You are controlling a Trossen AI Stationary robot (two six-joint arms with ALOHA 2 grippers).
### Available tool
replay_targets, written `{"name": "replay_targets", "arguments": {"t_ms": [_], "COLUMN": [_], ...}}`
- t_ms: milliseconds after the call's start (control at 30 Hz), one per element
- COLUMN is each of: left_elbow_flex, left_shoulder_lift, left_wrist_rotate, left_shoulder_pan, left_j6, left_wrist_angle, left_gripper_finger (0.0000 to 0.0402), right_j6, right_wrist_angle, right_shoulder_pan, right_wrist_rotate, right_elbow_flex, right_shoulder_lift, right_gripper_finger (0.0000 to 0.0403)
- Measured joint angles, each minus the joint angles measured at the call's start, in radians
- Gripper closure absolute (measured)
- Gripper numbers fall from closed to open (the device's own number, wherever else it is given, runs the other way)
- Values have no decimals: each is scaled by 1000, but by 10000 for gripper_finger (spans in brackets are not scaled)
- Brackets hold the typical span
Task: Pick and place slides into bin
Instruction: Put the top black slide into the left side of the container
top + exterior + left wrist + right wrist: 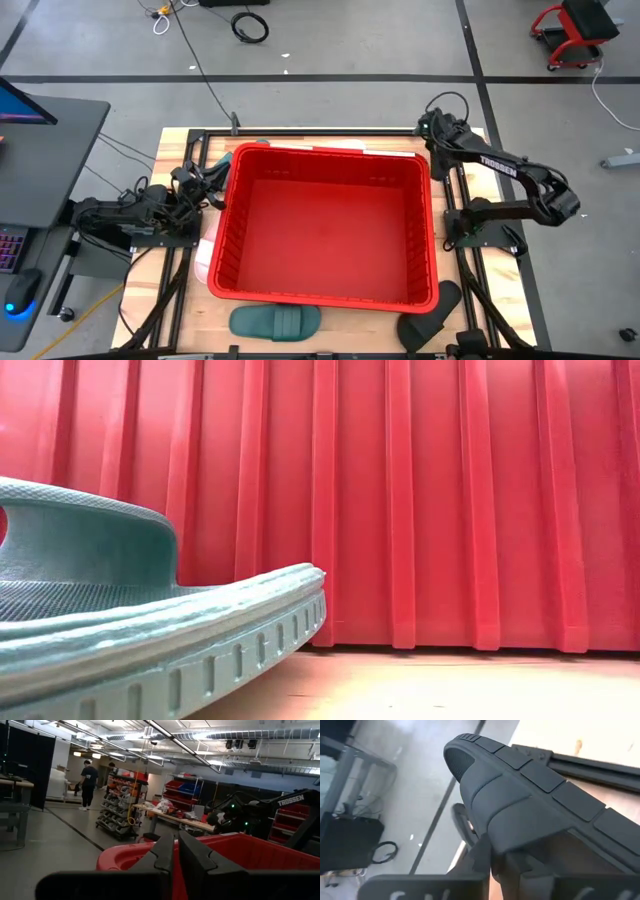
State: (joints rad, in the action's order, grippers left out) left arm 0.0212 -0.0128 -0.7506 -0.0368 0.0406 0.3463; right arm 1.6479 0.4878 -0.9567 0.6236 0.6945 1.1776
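Observation:
The red bin (228, 262) stands mid-table and fills the low view (450, 500). My right gripper (437, 118) is at the bin's far right corner, shut on a black slide (520, 795). My left gripper (215, 185) is at the bin's far left corner, shut and empty, its fingers (165, 852) level with the bin's rim. A teal slide (275, 322) lies sole down on the table in front of the bin's near wall and also shows in the low view (150, 630). A black slide (430, 315) lies at the near right. My right gripper pinches the black slide between its two fingers at the strap. The slide itself hides the exact spot. The strap and the side edge of the sole face the wrist camera. The slide is lifted clear and reaches out beyond the fingers, over the table's edge.
A pale slide (205, 255) lies between the bin's left wall and the left arm's base. Something white (340, 150) lies behind the bin's far wall. Black frame rails (300, 131) run round the table. People stand far off in the room (89, 782).

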Motion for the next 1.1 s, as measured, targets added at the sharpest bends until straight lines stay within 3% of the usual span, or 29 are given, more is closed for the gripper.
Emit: {"name": "replay_targets", "arguments": {"t_ms": [267, 767, 933, 1100], "left_elbow_flex": [0, 0, 0, 0], "left_shoulder_lift": [0, 0, 0, 0], "left_wrist_rotate": [0, 0, 0, 1], "left_shoulder_pan": [0, 0, 0, 0], "left_j6": [-1, -1, -1, -1], "left_wrist_angle": [0, 0, 0, 0], "left_gripper_finger": [367, 373, 371, 363], "right_j6": [-169, -426, -656, -870], "right_wrist_angle": [49, 61, -87, -150], "right_shoulder_pan": [78, 311, 404, 488], "right_wrist_rotate": [77, 48, 33, -67], "right_elbow_flex": [25, 36, 37, 138], "right_shoulder_lift": [-172, -480, -534, -491], "right_gripper_finger": [390, 394, 394, 394]}}
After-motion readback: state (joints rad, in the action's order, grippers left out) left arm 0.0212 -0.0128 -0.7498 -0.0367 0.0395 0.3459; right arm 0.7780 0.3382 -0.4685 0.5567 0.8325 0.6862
